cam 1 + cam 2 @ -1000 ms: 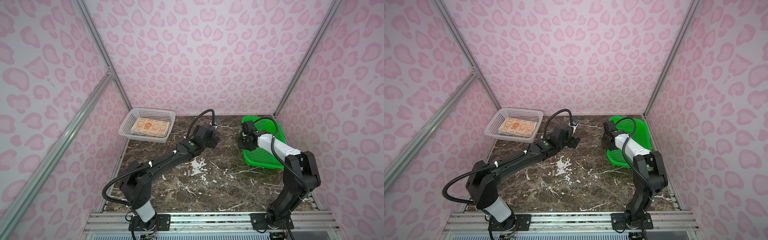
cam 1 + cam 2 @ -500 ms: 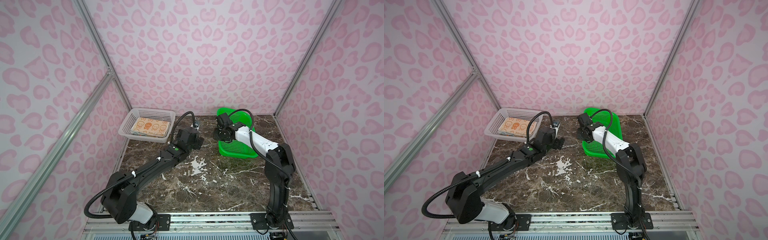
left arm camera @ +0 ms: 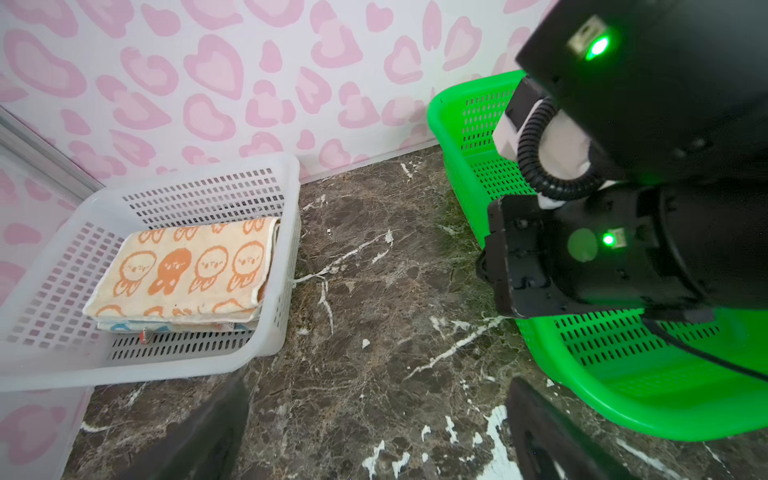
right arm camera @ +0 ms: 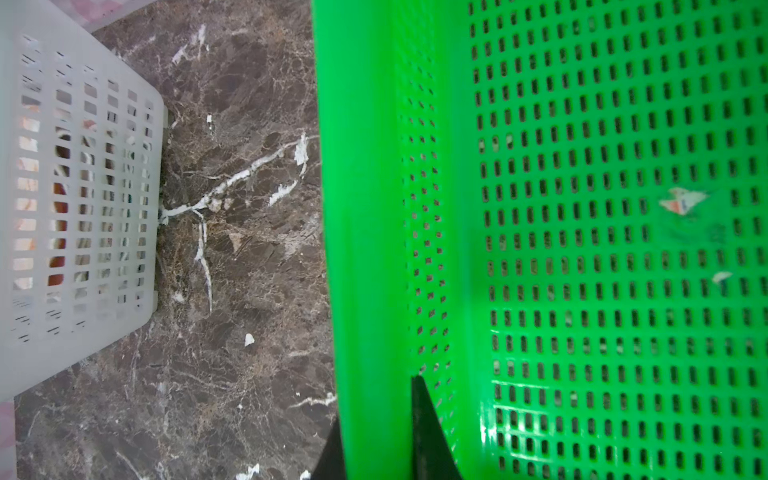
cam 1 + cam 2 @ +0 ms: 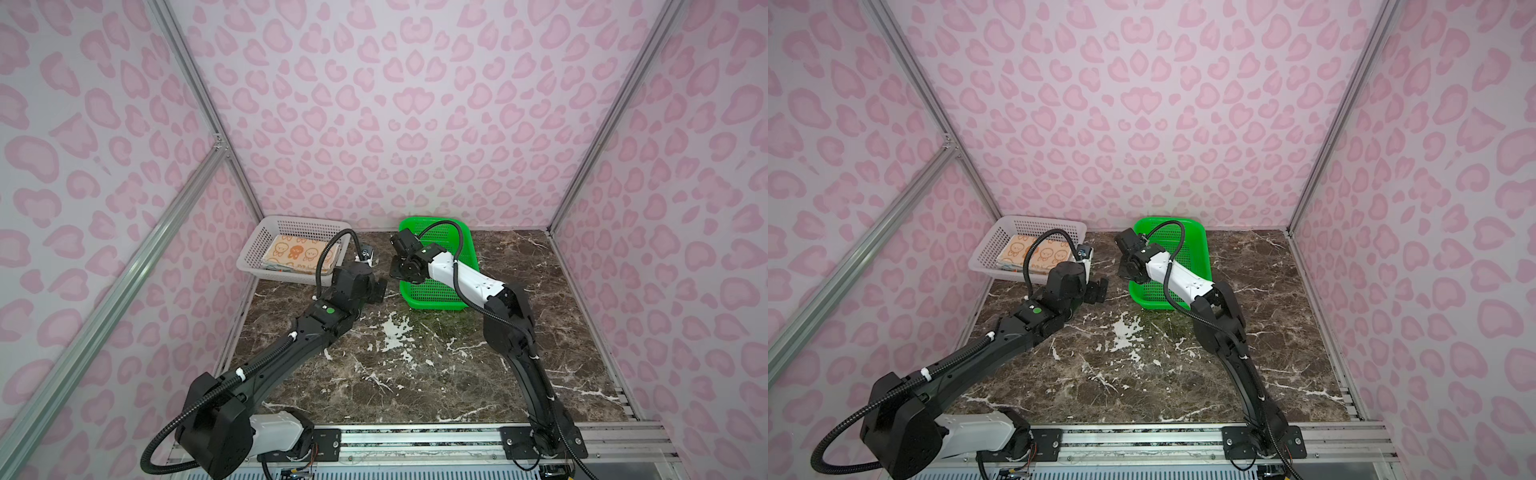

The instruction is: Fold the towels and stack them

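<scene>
While folded towels (image 3: 183, 270) sit in the white basket (image 3: 208, 183), the right gripper (image 4: 376, 415) clamps the green basket (image 4: 361, 208); left gripper (image 3: 378, 409) gapes.

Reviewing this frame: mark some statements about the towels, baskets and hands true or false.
1. The towels lie folded and stacked inside the white basket. True.
2. The top towel has a blue print. False: its rabbits are orange; blue shows on a layer beneath.
3. The green basket holds a towel. False: no towel shows in it.
4. The right hand is shut on the green basket's side wall. True.
5. The left hand grips the white basket. False: it is open above the marble tabletop, holding nothing.
</scene>
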{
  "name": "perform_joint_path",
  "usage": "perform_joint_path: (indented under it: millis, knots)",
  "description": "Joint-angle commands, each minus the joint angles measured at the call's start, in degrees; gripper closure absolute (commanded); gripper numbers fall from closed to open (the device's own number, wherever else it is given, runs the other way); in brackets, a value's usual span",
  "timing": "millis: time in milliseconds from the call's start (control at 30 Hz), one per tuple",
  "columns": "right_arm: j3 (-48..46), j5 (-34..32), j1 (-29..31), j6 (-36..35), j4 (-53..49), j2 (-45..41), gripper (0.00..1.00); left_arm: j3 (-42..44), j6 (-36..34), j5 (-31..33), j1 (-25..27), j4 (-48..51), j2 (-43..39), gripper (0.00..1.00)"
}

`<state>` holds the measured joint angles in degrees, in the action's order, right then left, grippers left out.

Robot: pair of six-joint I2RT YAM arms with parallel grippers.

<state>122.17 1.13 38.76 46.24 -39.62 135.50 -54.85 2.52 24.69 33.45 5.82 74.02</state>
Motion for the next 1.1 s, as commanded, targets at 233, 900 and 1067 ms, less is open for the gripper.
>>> perform_joint_path:
  millis: [233,900,1067]
  knots:
    - [1.41,7.95,0.09,0.19,2.46,-1.48,0.15,0.69,1.43,0.80,-0.49,-1.96,-0.75,0.03]
    - [-49.46,-16.46,-25.09,-16.34,16.18,-50.96,0.01,14.17,0.06,14.63,-19.27,-19.12,-1.66,0.03]
    - [-69.34,-24.82,-30.77,-16.83,26.70,-60.62,0.01,16.27,4.72,7.81,-28.70,-22.83,0.46,0.03]
